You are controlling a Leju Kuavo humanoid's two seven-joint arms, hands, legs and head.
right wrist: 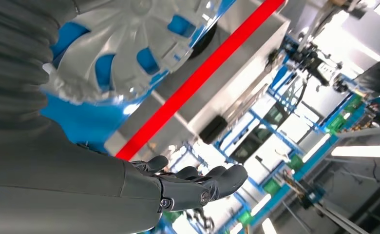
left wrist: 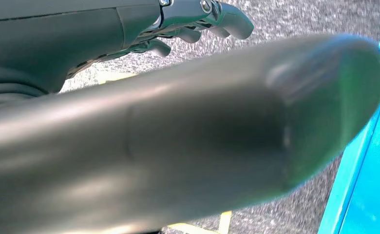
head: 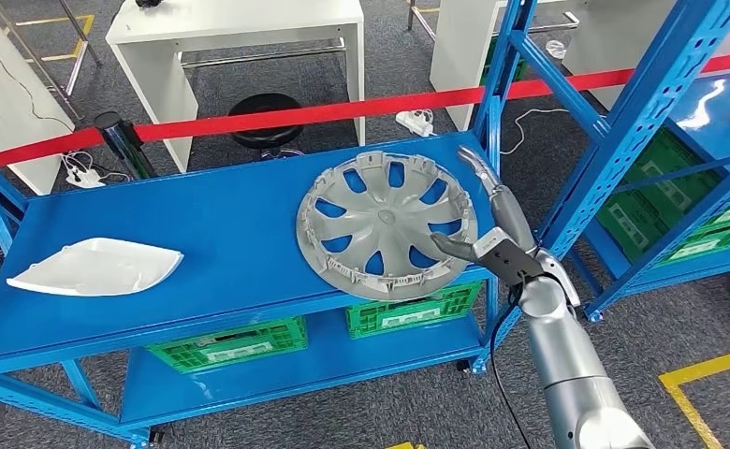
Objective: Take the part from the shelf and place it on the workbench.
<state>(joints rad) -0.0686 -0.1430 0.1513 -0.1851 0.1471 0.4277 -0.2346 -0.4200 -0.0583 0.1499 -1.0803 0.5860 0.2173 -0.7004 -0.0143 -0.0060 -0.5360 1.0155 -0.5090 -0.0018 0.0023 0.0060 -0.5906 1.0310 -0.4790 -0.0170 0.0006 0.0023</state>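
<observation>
1. Nearest the head camera, the silver right arm (head: 567, 374) is seen rising from the lower right toward the blue shelf (head: 202, 234).
2. Right hand (head: 492, 238) is held at the right-hand rim of the grey wheel cover (head: 385, 224); the thumb lies over the rim's near right edge, while the fingers (head: 478, 168) are stretched up along the outside of the rim. The rim is not clamped in these views.
3. In the right wrist view the dark fingers (right wrist: 212, 183) are seen extended, apart from the wheel cover (right wrist: 129, 39), with nothing between them there.
4. Wheel cover is seen on the shelf's upper deck, right half, its near edge overhanging the front lip; it appears slightly tilted.
5. Left hand (left wrist: 198, 19) is caught in the left wrist view over grey speckled floor, fingers curled in loosely, nothing held.
6. White curved panel (head: 94, 267) is noted lying flat on the deck's left end, well apart from the wheel cover.
7. Green crates (head: 230, 341) are stowed on the lower deck.
8. Red barrier tape (head: 296, 114) is stretched behind the shelf; a white table (head: 240, 37) and a black stool (head: 266, 117) are seen beyond it.
</observation>
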